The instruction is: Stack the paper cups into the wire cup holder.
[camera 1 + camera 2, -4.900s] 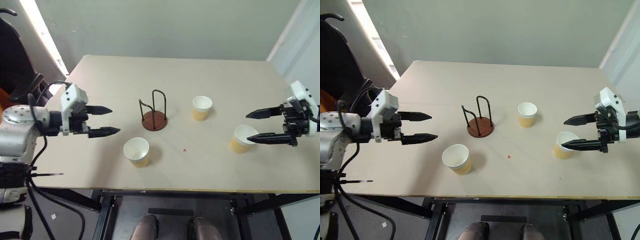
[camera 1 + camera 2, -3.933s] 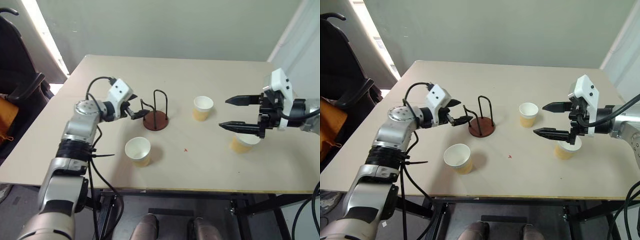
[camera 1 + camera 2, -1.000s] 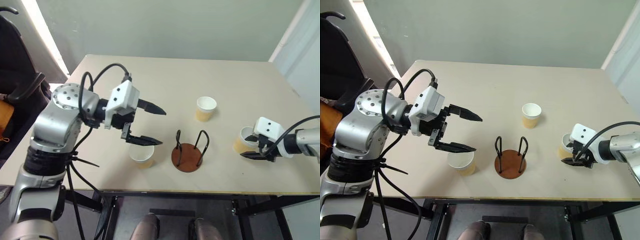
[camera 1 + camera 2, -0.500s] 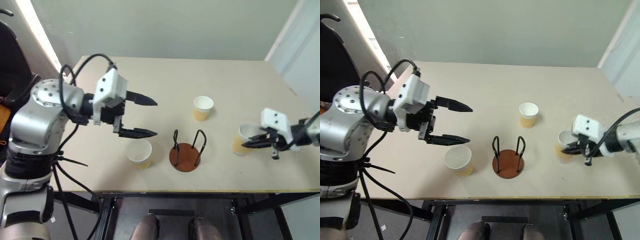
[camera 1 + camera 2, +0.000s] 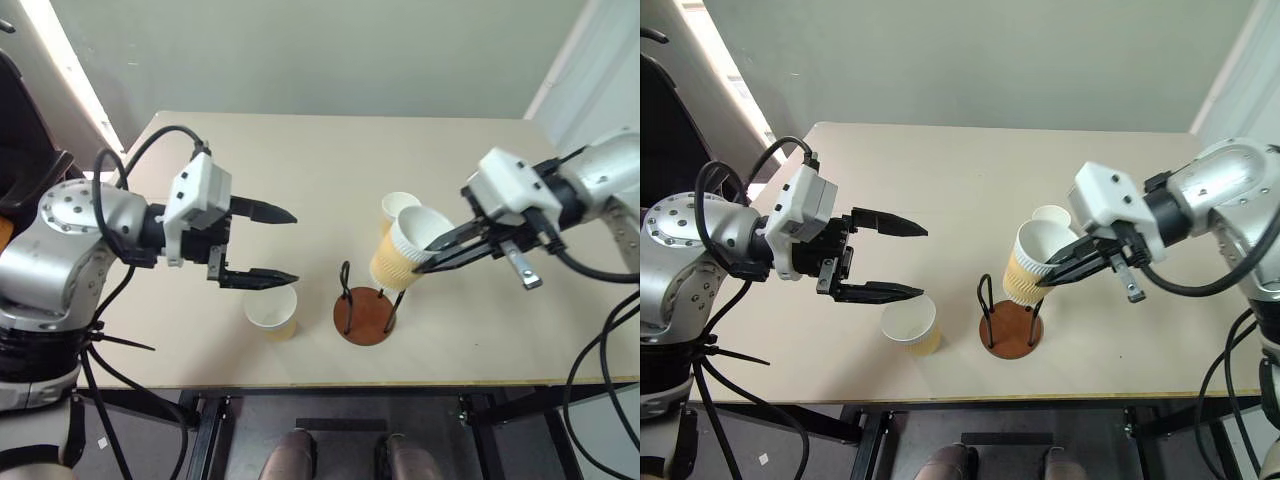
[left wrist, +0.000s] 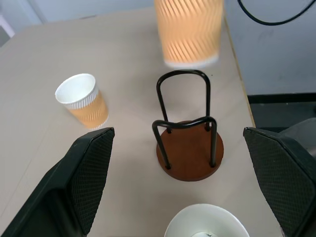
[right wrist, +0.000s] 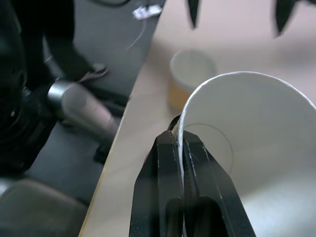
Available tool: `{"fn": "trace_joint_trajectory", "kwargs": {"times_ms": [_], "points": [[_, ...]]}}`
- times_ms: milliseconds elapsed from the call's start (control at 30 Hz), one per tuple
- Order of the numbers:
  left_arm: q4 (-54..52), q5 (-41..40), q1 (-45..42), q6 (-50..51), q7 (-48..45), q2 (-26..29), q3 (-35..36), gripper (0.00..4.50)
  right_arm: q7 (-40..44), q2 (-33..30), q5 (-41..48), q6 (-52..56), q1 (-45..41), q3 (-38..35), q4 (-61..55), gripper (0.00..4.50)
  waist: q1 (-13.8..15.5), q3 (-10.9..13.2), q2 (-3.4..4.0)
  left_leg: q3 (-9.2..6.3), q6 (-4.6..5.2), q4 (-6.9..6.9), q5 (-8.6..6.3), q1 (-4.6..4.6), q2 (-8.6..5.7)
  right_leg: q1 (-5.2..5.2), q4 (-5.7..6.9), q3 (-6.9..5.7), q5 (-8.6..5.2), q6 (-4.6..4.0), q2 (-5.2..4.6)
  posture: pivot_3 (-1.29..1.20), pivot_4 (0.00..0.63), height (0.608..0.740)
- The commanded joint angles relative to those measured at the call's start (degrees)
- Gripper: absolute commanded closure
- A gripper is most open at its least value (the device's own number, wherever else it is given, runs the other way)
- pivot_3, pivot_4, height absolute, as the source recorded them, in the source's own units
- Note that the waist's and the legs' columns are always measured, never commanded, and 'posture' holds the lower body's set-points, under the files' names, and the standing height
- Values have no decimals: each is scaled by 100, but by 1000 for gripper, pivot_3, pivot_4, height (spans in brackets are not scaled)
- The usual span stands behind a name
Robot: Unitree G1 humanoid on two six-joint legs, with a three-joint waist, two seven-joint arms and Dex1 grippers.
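Observation:
My right gripper [image 5: 420, 268] is shut on the rim of one paper cup [image 5: 405, 248], one finger inside and one outside. The tan cup hangs tilted just above the wire cup holder [image 5: 362, 315], whose brown disc stands near the table's front edge. In the right wrist view the fingers [image 7: 163, 163] pinch the white rim of that cup [image 7: 247, 148]. A second cup [image 5: 397, 205] stands upright behind the held one. The third cup [image 5: 271, 310] stands left of the holder. My left gripper [image 5: 292, 246] hovers open above and just left of it, holding nothing.
The beige table [image 5: 300, 150] ends close in front of the holder and the near cup. A dark chair [image 5: 20, 150] stands off the table's left side. Black cables [image 5: 600, 330] hang from the right arm past the table's right edge.
The right gripper closed on the right-hand cup's rim, lifted it off the table and carried it left and up, to above the holder. The left gripper shifted and rose a little.

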Motion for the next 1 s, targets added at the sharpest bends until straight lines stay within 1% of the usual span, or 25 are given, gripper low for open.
{"fn": "trace_joint_trajectory", "kwargs": {"times_ms": [33, 233, 700, 800, 1000], "points": [[-254, -108, 36, -15, 124, -5, 99, 0, 117, 148, -339, -291, -253, 206, 71, 4469, -2, 0, 0, 0, 0, -3, 0, 0, 1, -2, 0, 0, 1, -1, 0, 0, 150, 740], [-332, -123, 126, -6, 229, 1, 69, 0, -79, 602, -1177, -952, -466, 583, 583, 4469, -15, 0, 0, 1, -2, -13, 0, 3, 7, -9, 4, -6, 3, -11, -1, 0, 150, 740], [-448, -190, 78, 102, 326, -5, 11, 0, 347, 864, -1371, -1195, -540, 631, 663, 4469, -9, 0, 0, 2, -9, -14, -1, 3, 7, -10, 6, -9, 8, -27, -2, 0, 150, 740], [-430, -164, 39, 107, 334, -20, -33, 0, 319, 958, -1516, -1241, -568, 708, 750, 3870, -11, 0, 0, 2, -10, -14, 0, 4, 7, -10, 6, -9, 9, -29, -2, 0, 150, 740], [-433, -164, -6, 122, 386, -24, -87, 0, 305, 1062, -1748, -1389, -574, 716, 1045, 1763, -10, 0, 0, 2, -13, -14, 1, 4, 7, -10, 6, -9, 12, -33, -2, 0, 150, 740]]}}
